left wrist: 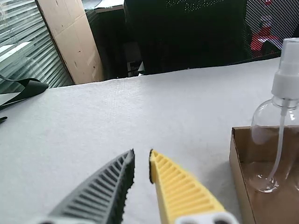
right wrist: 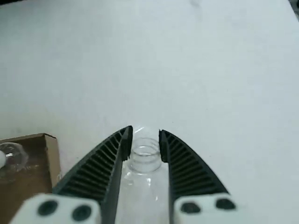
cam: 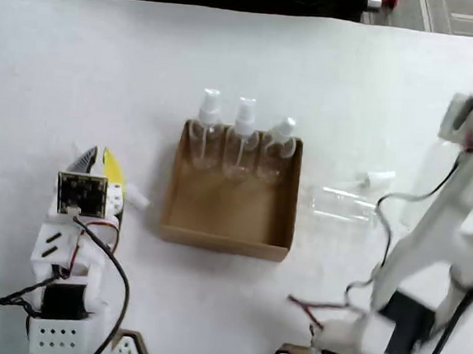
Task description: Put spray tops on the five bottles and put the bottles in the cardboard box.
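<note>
Right wrist view shows the black-fingered right gripper (right wrist: 145,129) clamped on the ridged neck of a clear, empty plastic bottle (right wrist: 145,156), uncapped, right of the brown cardboard box (cam: 223,240); putting it in the box looks like the step in hand. The grey-and-yellow left gripper (left wrist: 142,152), near left, is barely parted, empty. Next the loose white spray top (cam: 375,179), farther right, needs fetching. Three capped bottles (cam: 243,144) line the box's far wall
</note>
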You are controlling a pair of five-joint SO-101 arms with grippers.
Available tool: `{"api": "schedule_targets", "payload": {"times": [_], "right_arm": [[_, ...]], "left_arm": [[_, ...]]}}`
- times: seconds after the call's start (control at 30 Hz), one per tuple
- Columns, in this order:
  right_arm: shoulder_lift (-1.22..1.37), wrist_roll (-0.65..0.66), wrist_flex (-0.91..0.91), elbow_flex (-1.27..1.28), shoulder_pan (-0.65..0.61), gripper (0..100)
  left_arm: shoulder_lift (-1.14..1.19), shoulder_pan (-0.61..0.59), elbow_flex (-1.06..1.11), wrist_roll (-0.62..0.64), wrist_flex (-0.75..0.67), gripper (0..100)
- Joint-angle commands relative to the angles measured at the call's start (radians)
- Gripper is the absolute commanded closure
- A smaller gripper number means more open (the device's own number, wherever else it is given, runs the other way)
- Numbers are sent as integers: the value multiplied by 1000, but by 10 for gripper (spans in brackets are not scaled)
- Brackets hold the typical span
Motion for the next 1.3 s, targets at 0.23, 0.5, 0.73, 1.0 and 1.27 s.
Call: {"api": "schedule_targets", "payload": {"times": [0.23, 0.5, 0.73, 1.0, 1.27], "right_arm": [[-521, -132, -97, 204, -394, 982], [-730, -129, -501, 480, -728, 982], [-763, -132, -733, 766, -788, 982], [-897, -304, -941, 1092, -831, 982], [-952, -262, -1046, 1229, -932, 982]], "left_arm": [[-18, 1, -304, 20, 358, 835], [-18, 64, -548, 14, 597, 831], [-19, 386, -758, 20, 712, 769], [-19, 679, -761, 17, 715, 758], [-19, 713, -758, 11, 715, 758]]}}
